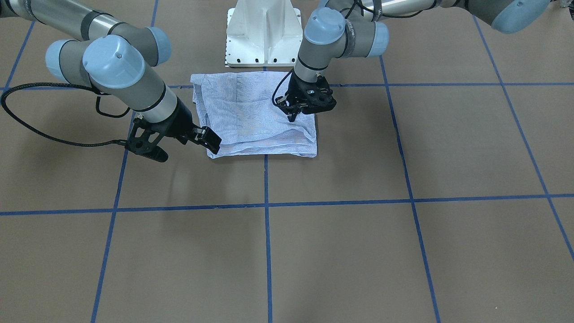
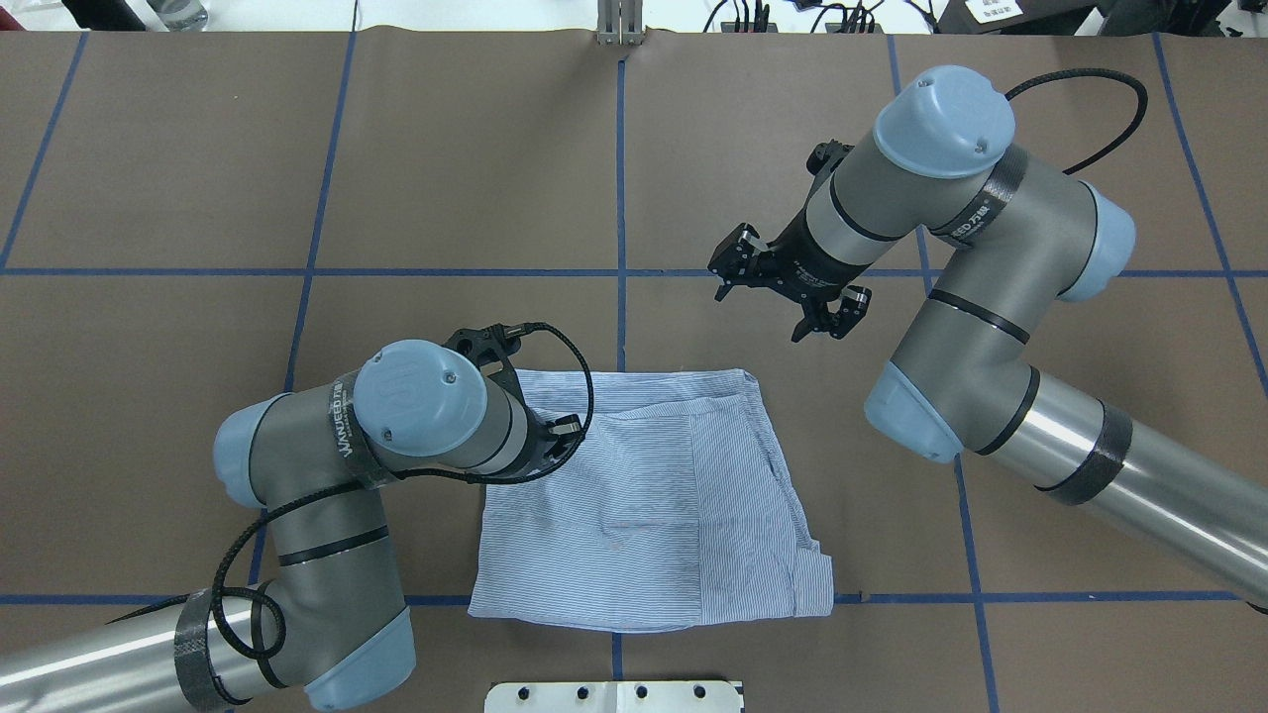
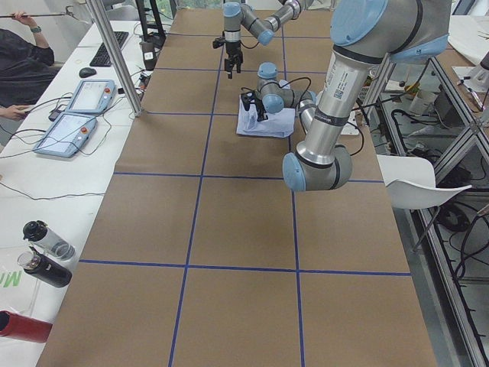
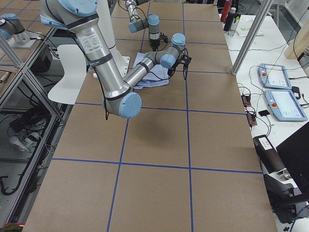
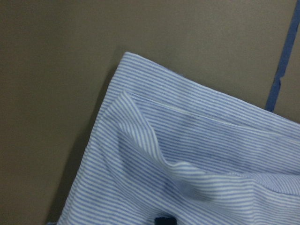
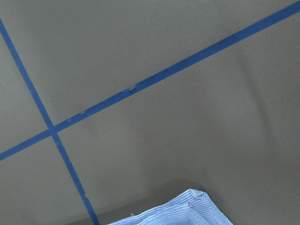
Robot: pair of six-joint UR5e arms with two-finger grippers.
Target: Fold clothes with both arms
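The light blue-and-white striped shirt (image 1: 255,112) (image 2: 654,505) lies folded into a rough rectangle on the brown table, close to the robot's base. My left gripper (image 1: 292,115) is down on the shirt's far corner on my left side. It looks shut on a raised ridge of the shirt (image 5: 197,154), and in the overhead view its wrist hides it. My right gripper (image 2: 760,317) (image 1: 214,143) hangs open and holds nothing, just off the shirt's far corner (image 6: 187,211) on my right side.
The white pedestal base (image 1: 264,40) stands just behind the shirt. Blue tape lines (image 1: 267,205) grid the brown table. A side bench holds two teach pendants (image 3: 76,107) and bottles (image 3: 46,252), with a person (image 3: 23,61) seated there. A white chair (image 3: 416,180) stands by the table.
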